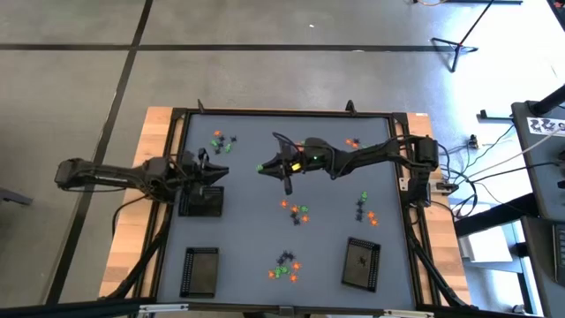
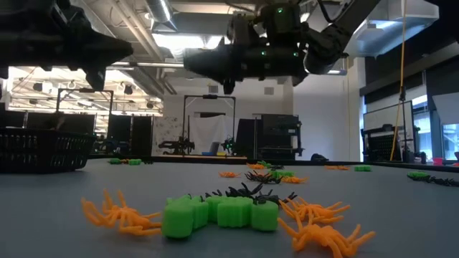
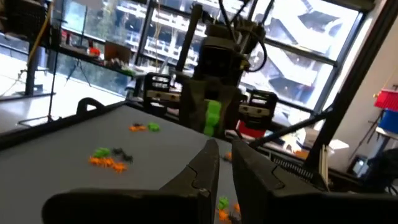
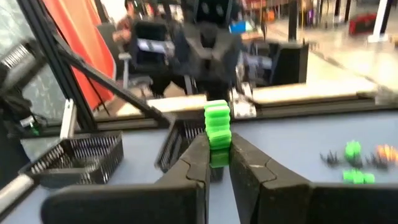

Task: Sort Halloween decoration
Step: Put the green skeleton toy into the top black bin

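1. Up close, the right wrist view shows the right tool pinching a green trinket between its nearly shut fingers.
2. From above, that tool hangs over the middle of the counter, and the green bit is only a speck.
3. The left tool has its fingers almost together, holding nothing, above a black tray.
4. Low down, orange, green and black trinkets lie in piles.

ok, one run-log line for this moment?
right gripper: shut on green trinket, raised mid-table | left gripper: shut, empty, over tray | scattered trinkets remain on table
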Action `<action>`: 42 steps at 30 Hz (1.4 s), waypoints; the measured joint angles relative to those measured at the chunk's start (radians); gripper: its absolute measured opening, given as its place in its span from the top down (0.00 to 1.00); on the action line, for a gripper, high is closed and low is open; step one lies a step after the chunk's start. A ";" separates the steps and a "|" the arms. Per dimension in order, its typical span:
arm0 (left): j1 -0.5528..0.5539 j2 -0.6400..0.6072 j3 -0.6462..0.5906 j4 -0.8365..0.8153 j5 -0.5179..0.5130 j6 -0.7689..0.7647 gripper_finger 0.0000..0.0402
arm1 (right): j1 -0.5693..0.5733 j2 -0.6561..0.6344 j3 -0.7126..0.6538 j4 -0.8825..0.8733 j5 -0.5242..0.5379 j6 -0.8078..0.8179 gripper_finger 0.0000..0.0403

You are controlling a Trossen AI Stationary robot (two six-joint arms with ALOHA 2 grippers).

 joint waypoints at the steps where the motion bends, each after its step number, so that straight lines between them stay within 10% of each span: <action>1: -0.005 0.032 0.000 0.035 0.001 0.000 0.90 | 0.000 0.000 0.000 -0.015 0.007 0.000 0.91; 24: -0.026 0.603 0.252 0.135 0.014 0.127 0.90 | 0.000 0.000 0.000 -0.075 0.033 -0.027 0.91; 42: 0.002 0.794 0.365 0.132 -0.019 0.187 0.86 | 0.000 0.001 0.000 -0.105 0.015 -0.034 0.91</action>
